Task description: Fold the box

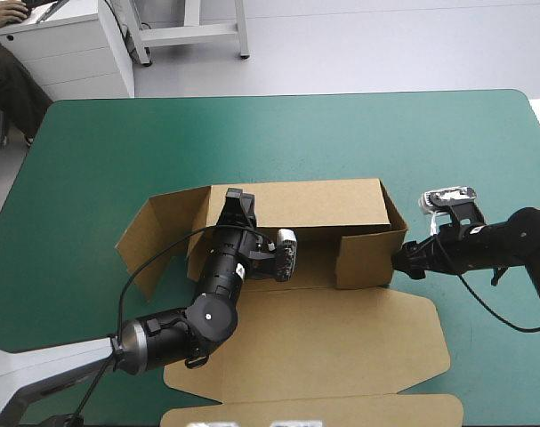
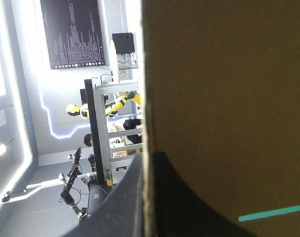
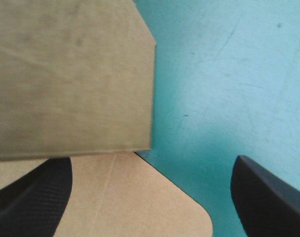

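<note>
The brown box point(image 1: 341, 347) lies mid-table with its lid flat toward the near edge. Its back wall point(image 1: 314, 205) stands raised, and a short side wall point(image 1: 363, 258) is folded up at the right. At the left, flaps point(image 1: 154, 236) splay outward. My left gripper point(image 1: 237, 203) is at the back wall's left end. In the left wrist view the board's edge point(image 2: 146, 98) runs between the black fingers point(image 2: 125, 197), which are shut on it. My right gripper point(image 1: 397, 261) stands open just outside the right side wall point(image 3: 70, 74), low over the flat board point(image 3: 130, 197).
The lid's front flap point(image 1: 314, 411) reaches the table's near edge. Teal-green cover point(image 1: 252, 133) stretches from the back wall to the far edge, and more of it point(image 1: 492, 356) lies right of the lid under my right arm.
</note>
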`<action>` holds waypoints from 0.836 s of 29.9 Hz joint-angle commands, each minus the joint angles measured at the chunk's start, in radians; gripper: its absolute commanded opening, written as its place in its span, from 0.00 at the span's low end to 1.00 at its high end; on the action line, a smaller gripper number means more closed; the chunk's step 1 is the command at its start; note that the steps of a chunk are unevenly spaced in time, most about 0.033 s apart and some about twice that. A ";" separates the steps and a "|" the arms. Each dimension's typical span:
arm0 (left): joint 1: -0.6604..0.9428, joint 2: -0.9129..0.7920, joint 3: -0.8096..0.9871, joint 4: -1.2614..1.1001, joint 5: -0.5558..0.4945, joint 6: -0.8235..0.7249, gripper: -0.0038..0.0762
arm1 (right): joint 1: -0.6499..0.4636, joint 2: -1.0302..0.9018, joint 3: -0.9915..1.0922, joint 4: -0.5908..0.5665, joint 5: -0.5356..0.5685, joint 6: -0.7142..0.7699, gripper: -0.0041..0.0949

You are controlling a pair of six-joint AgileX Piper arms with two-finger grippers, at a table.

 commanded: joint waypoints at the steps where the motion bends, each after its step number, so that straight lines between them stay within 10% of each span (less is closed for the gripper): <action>1: -0.006 -0.036 -0.023 0.095 0.039 -0.010 0.04 | -0.005 -0.030 0.014 0.156 -0.034 -0.169 0.84; 15: -0.006 -0.036 -0.023 0.099 0.039 -0.010 0.04 | -0.005 -0.039 0.069 0.335 -0.119 -0.364 0.84; 25: -0.006 -0.036 -0.023 0.099 0.039 -0.010 0.04 | 0.171 -0.163 0.222 0.385 -0.417 -0.369 0.84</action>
